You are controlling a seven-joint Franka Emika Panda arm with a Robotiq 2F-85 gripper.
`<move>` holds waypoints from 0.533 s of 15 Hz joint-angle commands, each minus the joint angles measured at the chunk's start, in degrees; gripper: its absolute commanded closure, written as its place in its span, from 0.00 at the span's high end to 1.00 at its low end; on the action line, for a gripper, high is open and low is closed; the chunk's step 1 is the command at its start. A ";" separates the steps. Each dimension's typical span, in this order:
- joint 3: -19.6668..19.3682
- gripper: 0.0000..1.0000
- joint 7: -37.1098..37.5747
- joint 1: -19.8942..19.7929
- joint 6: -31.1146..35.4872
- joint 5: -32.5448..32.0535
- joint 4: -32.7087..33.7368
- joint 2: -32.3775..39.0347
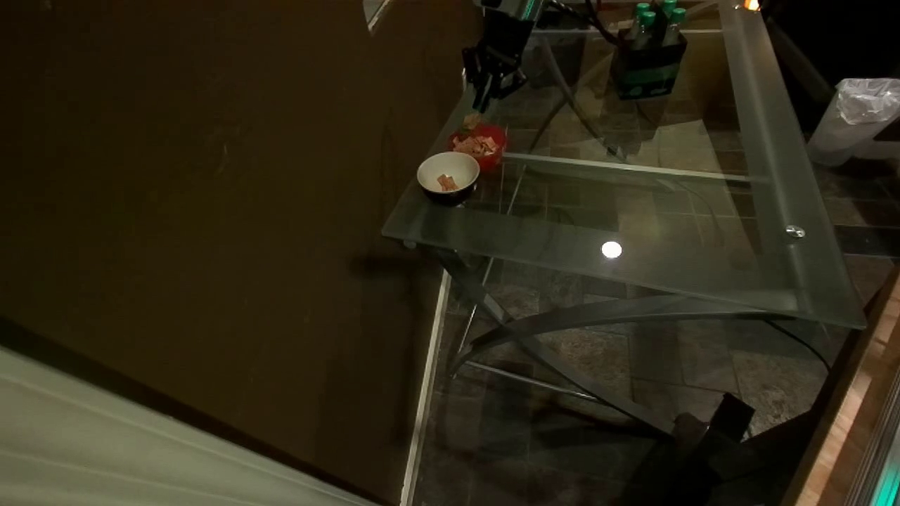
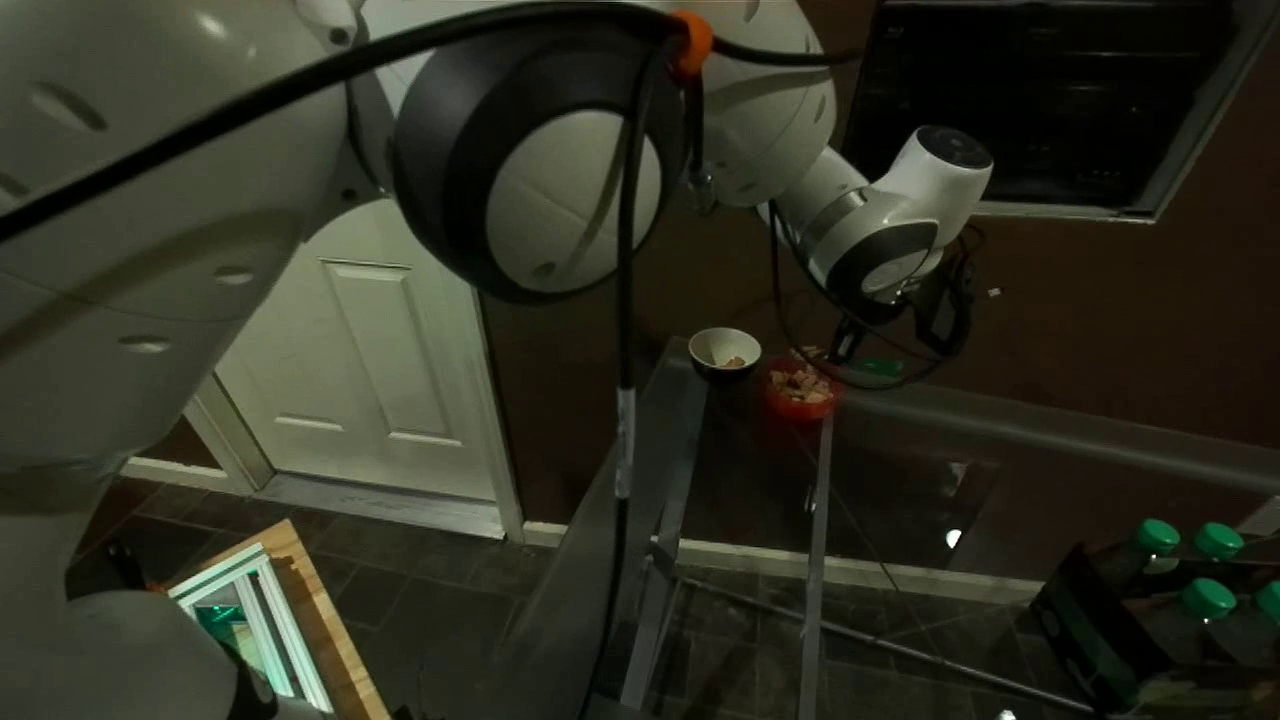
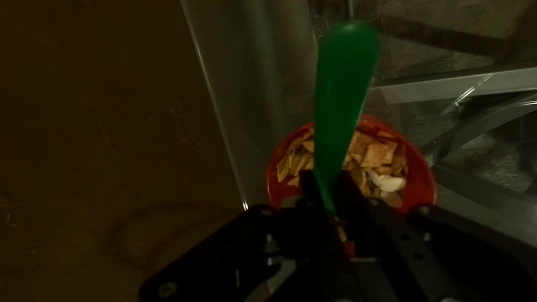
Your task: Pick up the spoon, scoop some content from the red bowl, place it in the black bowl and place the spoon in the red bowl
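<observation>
Black and two-fingered, the tool (image 3: 329,184) is clamped on the narrow part of the long thin spoon with a green handle (image 3: 344,84), one finger pressed to either side. In the wrist view both are shown over the small round red bowl (image 3: 424,180), filled with tan flake-like pieces (image 3: 379,155) and set near the edge of the glass counter (image 1: 689,270) that is backed by the brown wall (image 1: 232,183). In both exterior views the small round bowl with a white inside and a dark outer wall (image 1: 465,174) is found just beside it, nearer the corner at the end of that edge; whether the two touch cannot be told.

The coming move is judged to turn on the spoon's long axis. It is laid roughly along the wall edge: in an exterior view the handle (image 2: 880,367) is pointed away from that corner, so the scoop end, not clearly made out, is presumably aimed toward it. Whether any pieces are carried there cannot be told.

As a few pieces are held by the dark-walled bowl, one transfer is judged done; the spoon may next be loaded again or be let go in the red bowl.
</observation>
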 commanded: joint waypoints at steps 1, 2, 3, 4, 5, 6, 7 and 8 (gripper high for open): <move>-1.47 0.04 1.31 2.51 -1.79 1.50 -3.10 -3.75; -1.57 0.04 1.89 3.19 -1.99 1.40 -3.20 -4.05; -1.75 0.04 2.51 3.95 -2.12 1.22 -3.25 -4.28; -2.10 0.04 3.39 4.96 -2.38 0.82 -3.35 -4.49; -2.21 0.04 3.93 5.74 -2.96 0.68 -3.48 -4.63; -2.55 0.04 4.71 6.65 -3.10 0.34 -3.74 -4.74; -2.65 0.04 5.13 7.37 -3.58 0.20 -4.09 -4.90; -2.88 0.04 5.69 8.13 -3.91 0.04 -4.41 -5.01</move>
